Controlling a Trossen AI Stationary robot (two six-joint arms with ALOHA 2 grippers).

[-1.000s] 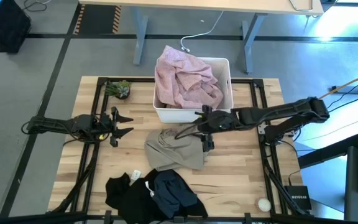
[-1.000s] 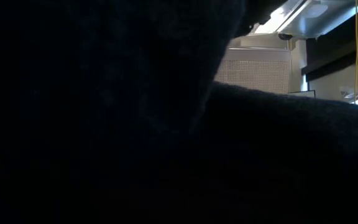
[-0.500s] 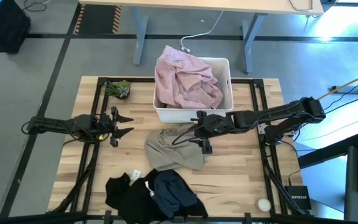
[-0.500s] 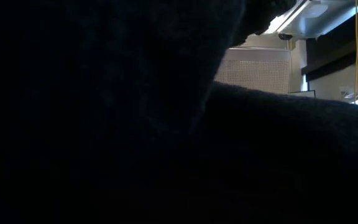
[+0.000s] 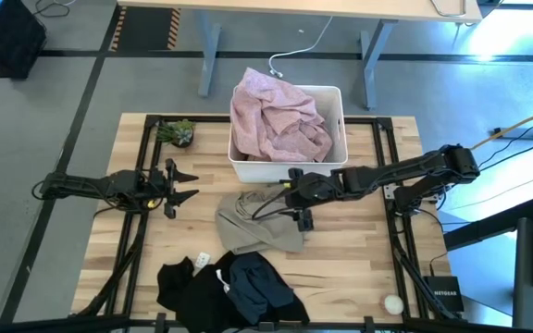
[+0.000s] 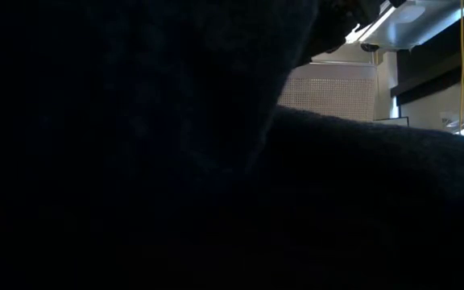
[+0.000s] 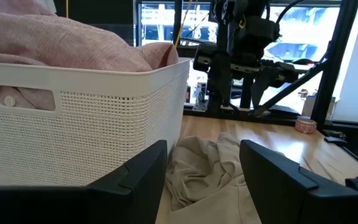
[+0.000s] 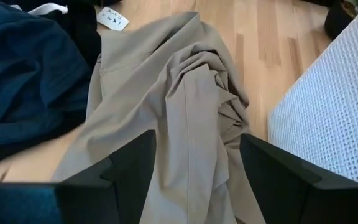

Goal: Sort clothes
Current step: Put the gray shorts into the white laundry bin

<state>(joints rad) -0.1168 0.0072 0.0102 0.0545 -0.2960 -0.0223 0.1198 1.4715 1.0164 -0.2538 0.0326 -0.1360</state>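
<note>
A khaki beige garment [image 5: 257, 220] lies crumpled on the wooden table just in front of the white bin [image 5: 336, 97]; it also shows in the right wrist view [image 8: 185, 124] and the left wrist view [image 7: 210, 168]. A pale pink garment [image 5: 276, 116] fills the bin. Navy blue [image 5: 257, 282] and black [image 5: 188, 282] garments lie at the table's near edge. My right gripper [image 5: 294, 196] is open above the khaki garment's right part, its fingers [image 8: 272, 168] on either side of a fold. My left gripper [image 5: 181, 183] is open and empty at the table's left.
A small green plant [image 5: 176, 132] stands at the table's far left corner. A small white round object [image 5: 393, 302] lies at the near right. Dark cloth [image 6: 135, 161] fills nearly the whole low view. Bare wood shows at the table's right.
My right gripper has moved a little down and toward the table's near edge, over the khaki garment. The garments have stayed where they were.
</note>
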